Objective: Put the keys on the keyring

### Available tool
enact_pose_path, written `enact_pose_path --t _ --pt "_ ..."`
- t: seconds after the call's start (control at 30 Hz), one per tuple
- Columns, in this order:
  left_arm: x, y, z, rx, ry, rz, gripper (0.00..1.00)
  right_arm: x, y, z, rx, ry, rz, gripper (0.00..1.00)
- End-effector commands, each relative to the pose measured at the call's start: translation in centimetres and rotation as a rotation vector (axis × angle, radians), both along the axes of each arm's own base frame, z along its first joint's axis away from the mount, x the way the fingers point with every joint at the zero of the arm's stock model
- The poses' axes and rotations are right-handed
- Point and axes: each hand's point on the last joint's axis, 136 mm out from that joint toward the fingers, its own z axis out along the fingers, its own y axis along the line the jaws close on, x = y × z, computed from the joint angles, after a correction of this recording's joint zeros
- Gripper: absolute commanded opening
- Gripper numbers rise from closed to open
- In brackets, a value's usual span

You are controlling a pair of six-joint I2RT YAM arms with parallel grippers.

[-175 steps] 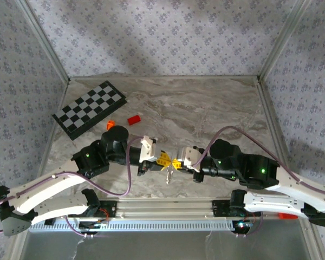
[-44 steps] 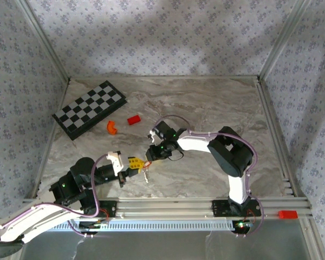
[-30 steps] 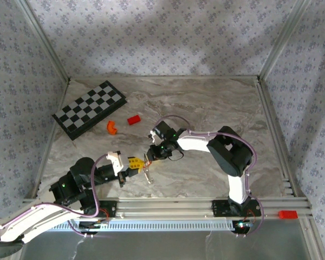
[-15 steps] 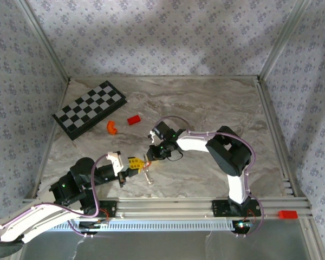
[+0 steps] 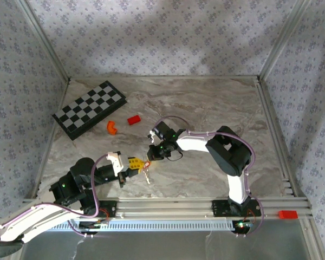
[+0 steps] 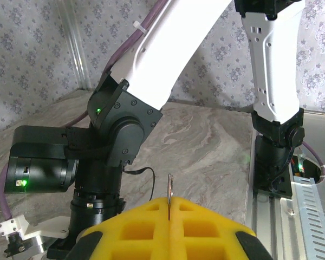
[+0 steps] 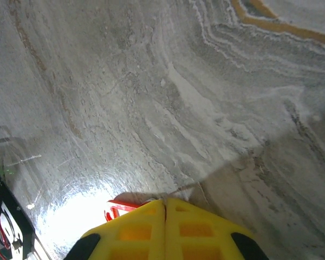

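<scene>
**A:** Start at the grippers. How do they stand?

**B:** There are two. The left gripper [image 6: 169, 203] has its yellow fingers pressed together on the keyring [image 6: 169, 187], whose thin metal edge stands up out of the seam. The right gripper [image 7: 164, 206] is also pressed together, and a red tag [image 7: 118, 207] pokes out at its tips, so it seems to pinch a separate thing down at the desk.

**A:** And from above?

**B:** The two grippers look close together, though the left one is much higher. They are well apart from the chessboard [image 5: 89, 109], on its near side and to its right.

**A:** Where are the keys?

**B:** The keys [image 5: 147, 175] hang in one small silvery bunch just below the left gripper's tips. They are too small for me to count.

**A:** What else is there?

**B:** One chessboard at the far left. One red block [image 5: 133, 120] lies just off its near right corner. One orange curved piece [image 5: 111, 127] lies beside the block, a little nearer the arms.

**A:** And the surface and room?

**B:** The desk [image 5: 206, 103] is grey and marbled. Walls [image 5: 168, 38] with a small flower pattern close it in, with metal posts at the corners. A metal rail [image 5: 168, 206] along the near edge carries the arm bases.
</scene>
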Motion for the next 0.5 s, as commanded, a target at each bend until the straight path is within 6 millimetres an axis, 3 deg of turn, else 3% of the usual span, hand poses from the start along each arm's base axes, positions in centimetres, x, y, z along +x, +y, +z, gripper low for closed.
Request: enact_pose_path --t 0.0,0.17,0.33,0.47 --pt "-0.1 0.2 1.6 -0.055 -0.026 0.005 0.0 -0.4 -0.1 1.6 -0.004 -0.08 0.021 0.03" --pt "-0.2 0.3 2.1 -0.068 -0.023 0.0 0.0 -1.0 0.0 6.1 0.055 -0.288 0.084 0.01" --pt "-0.8 0.1 3.2 -0.094 -0.021 -0.033 0.0 -1.5 -2.0 11.8 0.157 -0.52 0.13 0.0" --pt "-1.1 -0.2 4.0 -0.105 -0.021 -0.059 0.0 -3.9 -4.1 17.4 0.303 -0.735 0.226 0.0"
